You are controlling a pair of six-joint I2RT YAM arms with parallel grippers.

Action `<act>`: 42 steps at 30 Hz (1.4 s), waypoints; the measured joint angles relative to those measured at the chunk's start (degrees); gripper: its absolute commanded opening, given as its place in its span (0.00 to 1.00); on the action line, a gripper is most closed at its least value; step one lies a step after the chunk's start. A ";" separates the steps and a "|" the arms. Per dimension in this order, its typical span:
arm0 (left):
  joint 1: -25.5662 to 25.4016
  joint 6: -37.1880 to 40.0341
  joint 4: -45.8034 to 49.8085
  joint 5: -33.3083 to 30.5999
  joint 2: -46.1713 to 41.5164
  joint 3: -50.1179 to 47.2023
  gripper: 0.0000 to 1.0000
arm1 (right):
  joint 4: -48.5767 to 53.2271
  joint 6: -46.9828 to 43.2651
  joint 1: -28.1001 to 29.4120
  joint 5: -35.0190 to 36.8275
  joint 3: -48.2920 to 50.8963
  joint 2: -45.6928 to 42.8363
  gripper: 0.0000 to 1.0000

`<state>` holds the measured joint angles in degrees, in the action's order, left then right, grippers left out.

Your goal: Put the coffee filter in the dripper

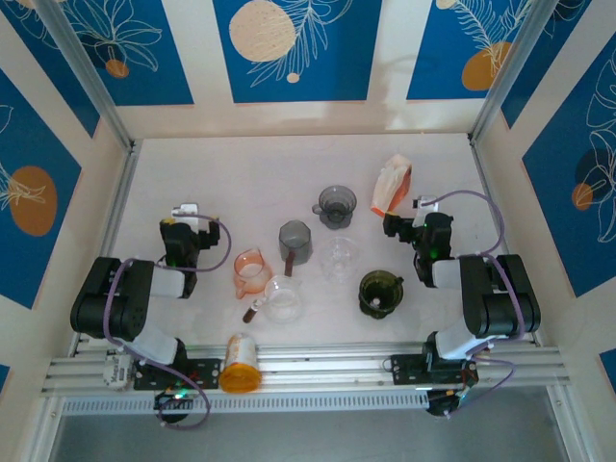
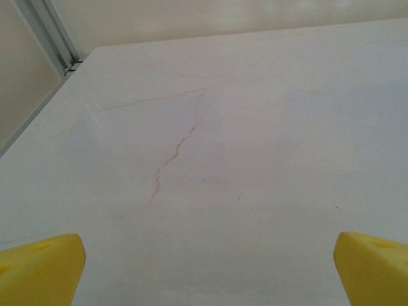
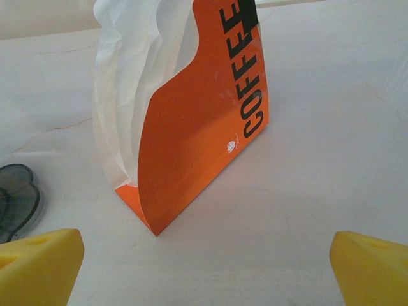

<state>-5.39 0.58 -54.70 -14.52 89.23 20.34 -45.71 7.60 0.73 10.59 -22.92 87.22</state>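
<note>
White paper coffee filters (image 3: 124, 89) stand bunched in an orange holder (image 3: 197, 140) printed COFFEE, at the back right of the table (image 1: 393, 186). My right gripper (image 3: 207, 264) is open just in front of it, a short gap away, with nothing between its yellow fingertips (image 3: 38, 261). From above, the right gripper (image 1: 397, 225) sits just below the holder. A smoky grey dripper (image 1: 335, 205) stands left of the holder, and part of it shows at the left edge of the right wrist view (image 3: 16, 201). My left gripper (image 2: 207, 268) is open over bare table, at the left (image 1: 185, 212).
Other vessels cluster mid-table: a dark grey cup (image 1: 295, 241), a clear dripper (image 1: 339, 258), a pink one (image 1: 251, 271), a clear glass one (image 1: 284, 298) and a dark green one (image 1: 380, 292). An orange-lidded jar (image 1: 240, 363) lies by the front rail.
</note>
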 measured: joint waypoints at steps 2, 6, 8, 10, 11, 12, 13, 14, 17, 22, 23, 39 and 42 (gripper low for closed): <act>0.00 -0.02 0.42 -0.04 -0.26 0.02 1.00 | 3.15 0.44 -0.02 1.11 -0.61 -1.25 0.99; 0.00 -0.02 2.84 -0.04 -2.56 0.02 1.00 | 13.14 1.90 -0.55 2.73 -5.25 -6.08 0.99; 0.00 -0.04 5.35 -0.26 -5.27 0.11 1.00 | 16.87 3.08 -0.59 3.43 -7.87 -8.90 0.99; 0.02 -0.13 8.50 -0.63 -8.04 0.66 1.00 | 19.34 4.13 -0.59 4.24 -8.87 -11.26 0.99; 0.02 -0.20 10.25 -0.72 -9.70 1.16 1.00 | 20.90 4.90 -0.57 4.66 -9.09 -12.57 0.99; 0.02 -0.26 11.72 -0.85 -11.39 1.53 1.00 | 22.45 5.42 -0.46 5.11 -9.22 -13.57 0.99; 0.02 -0.61 13.05 -1.01 -13.31 1.90 1.00 | 24.35 6.19 -0.31 5.68 -9.29 -14.78 0.99; 0.00 -1.16 13.99 -1.31 -15.13 2.14 1.00 | 26.14 6.88 -0.13 6.14 -9.38 -15.85 0.99; 0.00 -5.64 16.65 -4.24 -21.20 2.86 1.00 | 31.39 10.21 0.07 7.78 -9.86 -18.91 0.99; 0.24 -23.17 25.46 -10.93 -29.42 6.08 1.00 | 46.12 25.35 -1.86 10.38 -15.98 -21.62 0.99; 0.35 -27.45 28.83 -12.04 -31.08 7.17 1.00 | 48.00 27.80 -3.10 9.55 -17.16 -21.73 0.99; 2.97 -55.69 40.26 2.73 -40.50 4.96 0.94 | 61.13 35.54 -0.70 -7.26 -19.17 -29.44 0.99; 2.95 -55.82 42.27 10.75 -38.10 8.50 0.76 | 62.97 34.40 3.61 -8.13 -19.21 -31.78 0.99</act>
<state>-2.44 -55.24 -12.43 -3.77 51.13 28.84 17.26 42.00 4.34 2.46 -42.13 55.44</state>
